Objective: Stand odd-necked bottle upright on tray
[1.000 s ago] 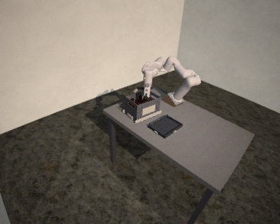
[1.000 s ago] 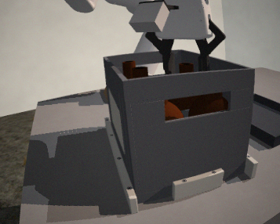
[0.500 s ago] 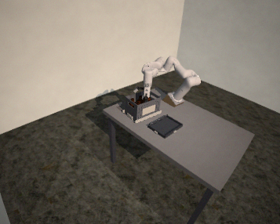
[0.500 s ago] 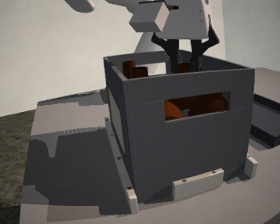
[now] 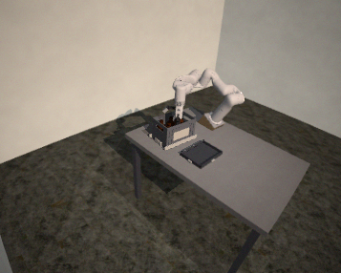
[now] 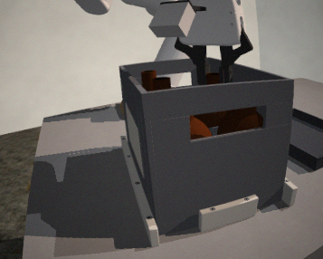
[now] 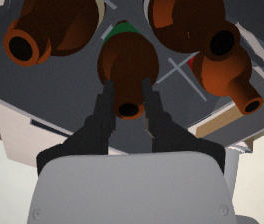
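Note:
The dark grey crate (image 5: 172,138) (image 6: 215,172) stands level on the table with brown bottles inside. The wrist view shows four; a fifth is not made out. The bottle with a green label (image 7: 128,62) stands between my fingers. My gripper (image 5: 178,119) (image 6: 213,81) (image 7: 128,90) reaches down into the crate, its fingers against both sides of that bottle's neck. A bottle at the left (image 7: 20,48), one at the upper right (image 7: 222,42) and a red-labelled one (image 7: 253,104) stand around it. The low dark tray (image 5: 201,154) (image 6: 306,156) holds no bottle.
Pale blocks (image 6: 229,213) (image 6: 289,192) and a pale strip (image 6: 137,185) sit on the table along the crate's foot. The crate's walls rise around my fingers. The tray lies beside the crate, and the arm's base (image 5: 213,121) is behind.

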{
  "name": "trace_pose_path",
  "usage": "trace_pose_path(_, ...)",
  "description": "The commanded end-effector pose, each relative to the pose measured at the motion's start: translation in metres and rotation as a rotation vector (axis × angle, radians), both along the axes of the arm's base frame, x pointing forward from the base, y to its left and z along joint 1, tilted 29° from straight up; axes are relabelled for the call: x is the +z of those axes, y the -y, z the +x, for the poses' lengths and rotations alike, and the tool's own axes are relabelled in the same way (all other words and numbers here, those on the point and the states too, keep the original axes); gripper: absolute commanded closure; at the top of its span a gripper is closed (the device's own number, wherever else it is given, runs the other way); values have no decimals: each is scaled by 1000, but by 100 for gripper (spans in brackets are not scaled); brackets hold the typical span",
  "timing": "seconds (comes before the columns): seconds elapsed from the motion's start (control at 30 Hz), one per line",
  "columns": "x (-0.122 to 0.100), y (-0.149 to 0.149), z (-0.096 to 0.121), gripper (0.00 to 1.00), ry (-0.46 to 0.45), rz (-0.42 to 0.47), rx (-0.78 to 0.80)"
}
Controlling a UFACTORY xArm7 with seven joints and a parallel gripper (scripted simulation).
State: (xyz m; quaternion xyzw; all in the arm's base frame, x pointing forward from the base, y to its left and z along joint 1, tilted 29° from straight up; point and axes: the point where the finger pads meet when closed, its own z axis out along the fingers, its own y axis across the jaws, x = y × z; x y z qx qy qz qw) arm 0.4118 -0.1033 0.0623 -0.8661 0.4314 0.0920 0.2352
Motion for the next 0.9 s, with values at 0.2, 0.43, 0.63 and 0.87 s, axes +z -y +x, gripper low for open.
trace_pose_path(0.2,1,1,1,100,3,-1,-2)
trace_pose_path(0.43,1,1,1,100,3,-1,-2)
trace_pose_path(0.63,1,1,1,100,3,-1,-2)
trace_pose_path(0.87,1,1,1,35,3,-1,-2)
